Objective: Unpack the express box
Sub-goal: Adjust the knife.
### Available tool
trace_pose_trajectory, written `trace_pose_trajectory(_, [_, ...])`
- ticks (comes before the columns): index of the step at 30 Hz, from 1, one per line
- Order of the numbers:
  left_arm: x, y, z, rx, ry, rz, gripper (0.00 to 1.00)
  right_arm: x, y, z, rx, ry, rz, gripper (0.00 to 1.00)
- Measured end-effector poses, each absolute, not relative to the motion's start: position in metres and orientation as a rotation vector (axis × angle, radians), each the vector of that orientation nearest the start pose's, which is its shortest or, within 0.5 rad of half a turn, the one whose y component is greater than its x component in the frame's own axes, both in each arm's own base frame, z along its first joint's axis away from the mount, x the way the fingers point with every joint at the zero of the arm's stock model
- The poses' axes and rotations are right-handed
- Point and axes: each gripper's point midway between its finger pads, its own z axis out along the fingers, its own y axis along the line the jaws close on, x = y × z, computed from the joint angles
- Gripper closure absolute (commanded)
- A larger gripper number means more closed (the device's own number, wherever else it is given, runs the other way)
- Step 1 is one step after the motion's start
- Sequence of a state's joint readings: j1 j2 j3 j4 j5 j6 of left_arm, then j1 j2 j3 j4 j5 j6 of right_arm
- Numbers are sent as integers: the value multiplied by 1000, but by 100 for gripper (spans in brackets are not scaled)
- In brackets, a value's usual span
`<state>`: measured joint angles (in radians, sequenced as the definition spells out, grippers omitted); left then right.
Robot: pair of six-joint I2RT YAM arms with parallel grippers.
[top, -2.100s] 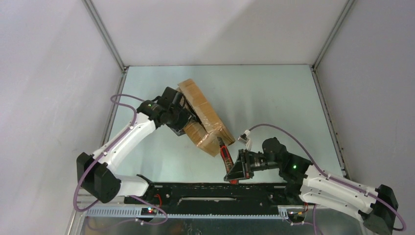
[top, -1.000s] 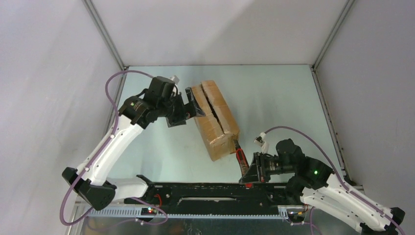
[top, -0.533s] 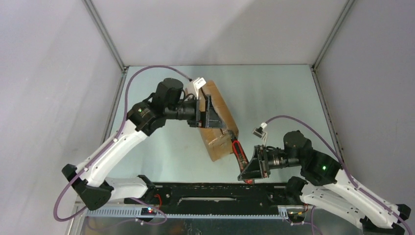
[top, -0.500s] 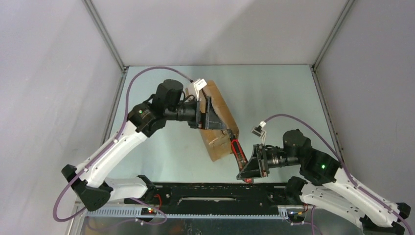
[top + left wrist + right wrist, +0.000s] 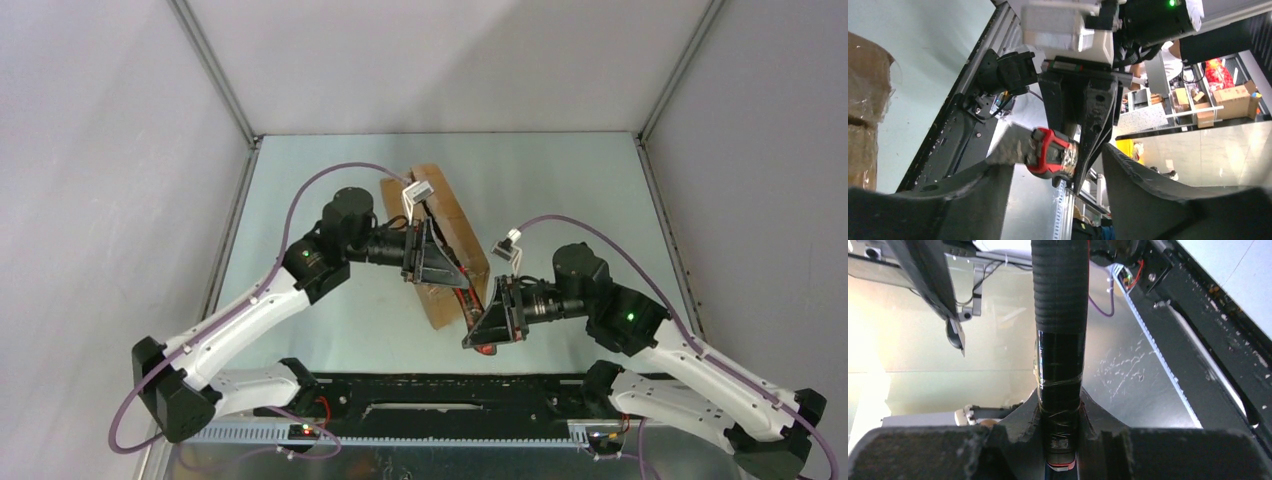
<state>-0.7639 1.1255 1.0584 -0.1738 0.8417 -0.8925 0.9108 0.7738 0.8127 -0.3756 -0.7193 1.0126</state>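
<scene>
The express box (image 5: 456, 212), a brown taped carton, lies slanted mid-table; in the left wrist view only its corner (image 5: 863, 95) shows at the left edge. My left gripper (image 5: 452, 275) hovers over the box's near half, jaws open (image 5: 1055, 166) with nothing held between them. My right gripper (image 5: 480, 323) is shut on the black handle (image 5: 1060, 390) of a red-and-black utility knife (image 5: 463, 300). The knife's red head (image 5: 1050, 152) and grey blade point at my left fingers (image 5: 973, 195), close to the box's near right side.
A black rail (image 5: 430, 385) with the arm bases runs along the near edge. Grey walls and metal frame posts (image 5: 215, 75) close in the table on three sides. Purple cables (image 5: 330, 175) loop above both arms.
My left gripper swung from the box's left side over its top toward the knife, and its jaws widened a little. My right arm raised the knife.
</scene>
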Motion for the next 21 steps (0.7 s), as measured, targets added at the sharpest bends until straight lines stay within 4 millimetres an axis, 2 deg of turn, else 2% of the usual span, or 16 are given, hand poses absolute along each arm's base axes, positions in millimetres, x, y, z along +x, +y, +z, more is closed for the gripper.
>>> trace_pose_trajectory(1, [118,-326,330,588,2112,-1840,58,38,276,287,-478,2313,1822,89])
trace_pose_trajectory(2, [118,-326,331,580,2110,-1854,82,42,276,288,-466,2305,1820,82])
trace_pose_trajectory(3, [119,-327,332,574,2096,-1858,98,44,277,289,-465,2294,1821,74])
trace_pose_trajectory(6, [127,-330,338,499,2097,-1891,100,51,278,298,-454,2242,1819,31])
trace_pose_trajectory(8, [131,-334,343,456,2073,-1902,100,58,279,298,-407,2240,1795,13])
trace_pose_trajectory(9, [135,-335,345,415,2062,-1908,100,62,279,297,-380,2238,1777,9])
trace_pose_trajectory(13, [156,-332,336,178,2058,-1878,100,84,275,304,-215,2165,1703,8])
trace_pose_trajectory(17, [180,-321,328,-93,2032,-1826,100,107,267,313,-21,2040,1650,15])
trace_pose_trajectory(21, [196,-307,332,-294,1953,-1786,100,124,263,317,117,1947,1608,23])
